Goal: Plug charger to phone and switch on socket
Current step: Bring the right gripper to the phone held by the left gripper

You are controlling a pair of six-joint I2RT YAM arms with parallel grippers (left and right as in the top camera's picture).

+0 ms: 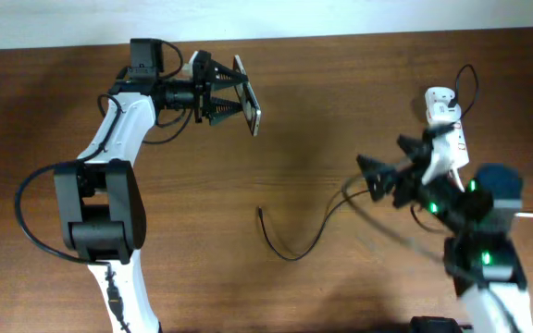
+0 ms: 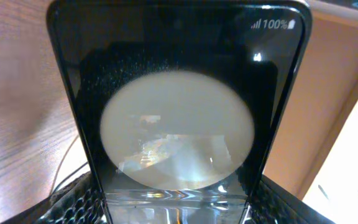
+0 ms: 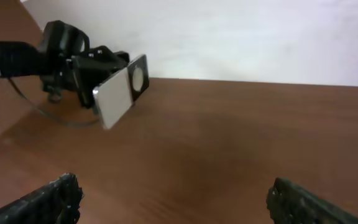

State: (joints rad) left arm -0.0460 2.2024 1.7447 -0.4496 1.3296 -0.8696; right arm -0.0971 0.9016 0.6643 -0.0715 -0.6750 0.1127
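The phone was off the table at the upper left, standing on edge in the overhead view and clamped between the two fingers of the left gripper. In the left wrist view its glossy dark face filled the picture, with a signal mark and "100%" at the top right corner and a large pale round reflection in the middle. The textured black pads pressed on its lower edges.

Toward the middle, the charger lay loose on the wood. Its plug tip was well apart from the phone, and the thin black cable curved down and then up to the right.

Further right, the right gripper pointed left with its fingers wide apart and nothing between them. Past them, the right wrist view showed the held phone across the table. The cable ran close by this gripper, but whether it touched could not be told.

At the far right the white socket lay partly hidden by the right arm.
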